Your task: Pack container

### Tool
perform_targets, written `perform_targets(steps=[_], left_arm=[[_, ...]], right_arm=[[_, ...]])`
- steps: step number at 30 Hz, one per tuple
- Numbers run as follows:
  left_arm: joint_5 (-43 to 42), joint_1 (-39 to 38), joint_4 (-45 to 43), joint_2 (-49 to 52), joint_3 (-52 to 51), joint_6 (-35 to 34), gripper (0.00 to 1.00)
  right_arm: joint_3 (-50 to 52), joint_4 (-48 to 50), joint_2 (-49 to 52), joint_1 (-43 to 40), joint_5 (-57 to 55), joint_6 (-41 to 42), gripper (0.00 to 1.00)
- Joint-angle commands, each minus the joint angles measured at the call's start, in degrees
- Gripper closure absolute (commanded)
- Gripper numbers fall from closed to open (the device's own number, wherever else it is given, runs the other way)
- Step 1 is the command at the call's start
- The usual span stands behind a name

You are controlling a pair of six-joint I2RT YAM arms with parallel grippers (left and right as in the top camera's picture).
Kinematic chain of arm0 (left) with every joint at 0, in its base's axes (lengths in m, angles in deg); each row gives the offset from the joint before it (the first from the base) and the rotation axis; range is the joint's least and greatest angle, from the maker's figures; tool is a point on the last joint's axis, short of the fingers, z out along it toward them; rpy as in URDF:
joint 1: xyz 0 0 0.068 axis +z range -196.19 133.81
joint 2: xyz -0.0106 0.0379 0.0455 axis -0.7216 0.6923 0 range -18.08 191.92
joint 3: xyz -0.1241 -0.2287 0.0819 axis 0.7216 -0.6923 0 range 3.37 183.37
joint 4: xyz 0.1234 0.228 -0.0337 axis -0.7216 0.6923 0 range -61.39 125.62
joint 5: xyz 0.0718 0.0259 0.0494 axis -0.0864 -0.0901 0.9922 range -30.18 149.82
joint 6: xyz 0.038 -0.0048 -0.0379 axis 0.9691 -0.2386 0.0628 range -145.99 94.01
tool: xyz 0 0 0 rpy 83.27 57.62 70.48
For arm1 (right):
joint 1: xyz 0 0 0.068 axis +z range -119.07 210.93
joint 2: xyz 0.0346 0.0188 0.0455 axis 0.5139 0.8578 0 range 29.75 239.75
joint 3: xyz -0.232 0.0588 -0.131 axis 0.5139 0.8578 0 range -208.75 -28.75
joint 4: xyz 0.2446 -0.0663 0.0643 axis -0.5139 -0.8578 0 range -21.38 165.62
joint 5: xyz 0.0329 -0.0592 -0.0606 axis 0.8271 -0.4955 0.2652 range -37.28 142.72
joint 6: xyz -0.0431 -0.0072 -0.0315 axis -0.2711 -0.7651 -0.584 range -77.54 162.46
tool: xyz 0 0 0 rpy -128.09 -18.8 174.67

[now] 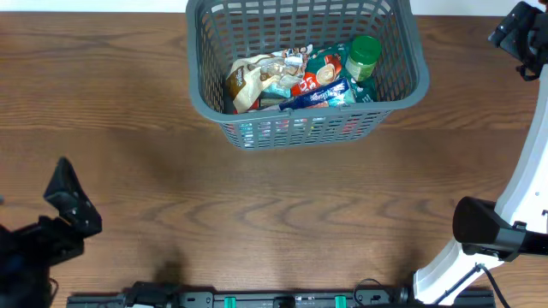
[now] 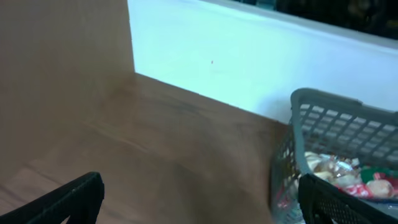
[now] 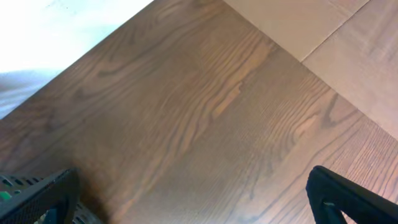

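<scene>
The container [image 1: 402, 38] is a large dark grey lattice basket at the back middle of the table. It holds several snack packets [image 1: 274, 79], a blue packet [image 1: 321, 96] and a green-lidded jar [image 1: 363, 53]. It also shows in the left wrist view [image 2: 329, 115], with packets inside. My left gripper [image 1: 68, 205] sits at the front left, far from the container; in its wrist view it [image 2: 199, 199] is open and empty. My right gripper [image 1: 521, 34] is at the far right back edge; in its wrist view it [image 3: 199, 196] is open and empty above bare wood.
The brown wooden table [image 1: 274, 197] spreads in front of the container. The right arm's white base [image 1: 488, 239] stands at the front right. A white wall [image 2: 249, 62] runs behind the table. A corner of the container [image 3: 12, 186] shows at the right wrist view's lower left.
</scene>
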Motion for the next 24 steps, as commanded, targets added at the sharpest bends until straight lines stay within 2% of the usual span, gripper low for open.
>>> perform_targets(steps=[1, 8, 18, 24], left_arm=[[-1.4, 1.2, -2.2, -3.0, -6.7, -5.7, 0.01], [-1.4, 1.7, -14.1, -11.6, -25.6, -12.0, 0.01], [-1.5, 1.7, -29.6, -21.1, -49.3, -17.3, 0.01], [-2.8, 1.7, -33.8, -25.3, -58.9, -21.2, 0.01]], right_arm=[[-0.2, -0.1, -0.5, -0.3, -0.3, 1.0, 0.01], [-0.2, -0.1, -0.5, -0.3, -0.3, 1.0, 0.01], [-0.2, -0.1, -0.5, -0.3, -0.3, 1.0, 0.01], [-0.2, -0.1, -0.5, -0.3, -0.3, 1.0, 0.01]])
